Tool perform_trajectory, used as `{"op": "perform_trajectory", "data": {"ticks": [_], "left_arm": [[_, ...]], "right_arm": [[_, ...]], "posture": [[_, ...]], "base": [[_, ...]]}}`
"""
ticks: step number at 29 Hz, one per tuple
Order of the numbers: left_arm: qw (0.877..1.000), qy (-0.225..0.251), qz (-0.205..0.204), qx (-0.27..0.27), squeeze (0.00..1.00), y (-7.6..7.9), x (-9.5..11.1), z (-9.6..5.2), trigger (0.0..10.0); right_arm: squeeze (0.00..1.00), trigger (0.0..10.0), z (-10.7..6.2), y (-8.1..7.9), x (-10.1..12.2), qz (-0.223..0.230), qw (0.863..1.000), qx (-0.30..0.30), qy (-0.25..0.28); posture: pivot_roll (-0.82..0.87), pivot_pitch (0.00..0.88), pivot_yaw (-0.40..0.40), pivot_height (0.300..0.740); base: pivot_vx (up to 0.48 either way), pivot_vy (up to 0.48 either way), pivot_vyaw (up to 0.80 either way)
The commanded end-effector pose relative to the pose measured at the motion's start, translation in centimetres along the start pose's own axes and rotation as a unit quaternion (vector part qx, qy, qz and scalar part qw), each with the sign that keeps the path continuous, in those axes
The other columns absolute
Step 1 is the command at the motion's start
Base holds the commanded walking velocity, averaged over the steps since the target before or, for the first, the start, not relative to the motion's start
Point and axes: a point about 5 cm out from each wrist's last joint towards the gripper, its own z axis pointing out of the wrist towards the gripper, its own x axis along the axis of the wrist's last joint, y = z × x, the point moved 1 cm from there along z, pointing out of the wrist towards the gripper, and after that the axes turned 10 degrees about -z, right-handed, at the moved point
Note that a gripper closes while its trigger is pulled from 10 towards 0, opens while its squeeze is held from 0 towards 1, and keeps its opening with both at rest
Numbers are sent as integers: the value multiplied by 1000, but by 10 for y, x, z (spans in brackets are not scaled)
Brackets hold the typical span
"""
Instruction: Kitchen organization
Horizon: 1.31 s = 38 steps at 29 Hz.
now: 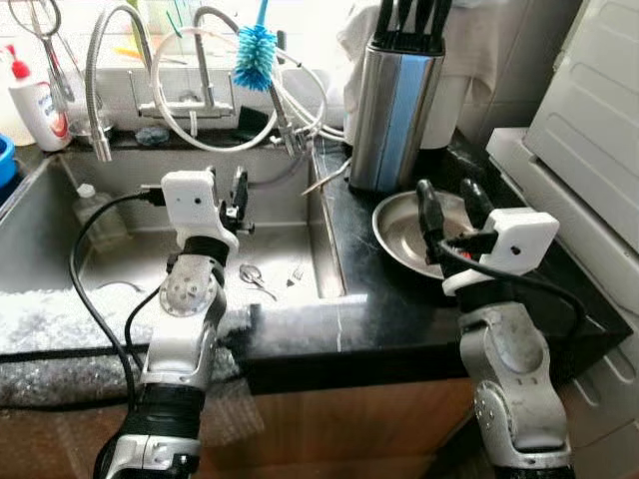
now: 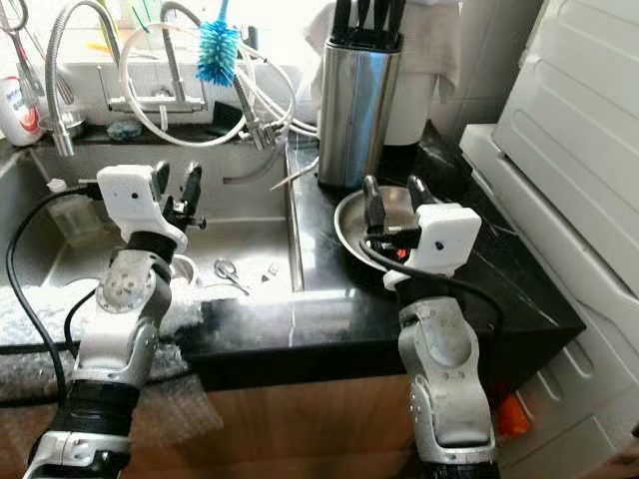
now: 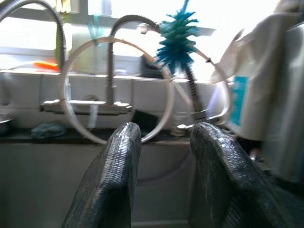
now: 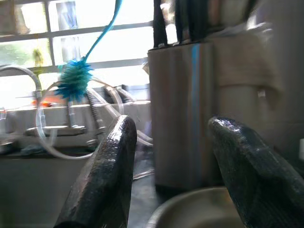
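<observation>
Steel bowl (image 1: 404, 232) lies under open right claw (image 1: 447, 200).

We find the left gripper (image 1: 228, 195) spread above the sink (image 1: 300, 244), whose floor offers free passage apart from a soap bottle, a round dish, a spoon (image 1: 255, 277) and fork (image 1: 296, 272). Faucets (image 1: 205, 60), looped hose (image 1: 200, 130) and a blue brush (image 1: 256, 55) crowd the back edge. The right gripper (image 1: 447, 208), parted, hangs over a steel bowl (image 1: 399, 235); a knife block (image 1: 391, 105) bars the counter (image 1: 349, 299) behind, a white appliance (image 1: 589, 130) the right.
</observation>
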Motion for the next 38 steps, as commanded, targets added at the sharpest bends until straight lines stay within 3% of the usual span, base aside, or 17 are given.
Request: {"op": "perform_trajectory", "data": {"ticks": [1, 20, 24, 28, 31, 33, 34, 38], "left_arm": [[1000, 6, -12, -7, 0, 5, 3, 3, 10000], [1000, -4, -8, -4, 0, 5, 0, 3, 10000], [1000, -5, -8, -8, 0, 7, 0, 3, 10000], [1000, -6, -9, -10, 0, 7, -1, 3, 10000], [1000, -8, -9, -12, 0, 7, -1, 3, 10000], [1000, -10, -10, -15, 0, 8, -2, 3, 10000], [1000, -11, -10, -17, 0, 9, -2, 3, 10000], [1000, -12, -11, -20, 0, 10, -3, 3, 10000]], "right_arm": [[0, 10000, 0, 5, 3, -5, 1000, -9, 3], [0, 10000, -1, 7, 1, -7, 1000, -14, -7], [0, 10000, -1, 17, 0, -14, 999, -43, -21], [0, 10000, 0, 39, -10, -51, 989, -111, -80], [0, 10000, -1, 47, -13, -51, 985, -130, -99], [0, 10000, -1, 56, -21, -50, 977, -151, -145], [1000, 10000, -1, 59, -24, -42, 973, -157, -161], [1000, 10000, -1, 65, -30, -38, 967, -166, -189]], "posture": [[-154, 0, -36, 740], [-157, 0, -35, 740], [-159, 0, -35, 740], [-162, 0, -34, 740], [-163, 0, -34, 740], [-163, 0, -33, 740], [-164, 0, -32, 740], [-164, 0, -32, 740]], "base": [[0, 0, 0], [124, 0, 0], [131, 0, 0], [0, 0, 0], [0, 0, 0], [0, 0, 0], [0, 0, 0], [0, 0, 0]]}}
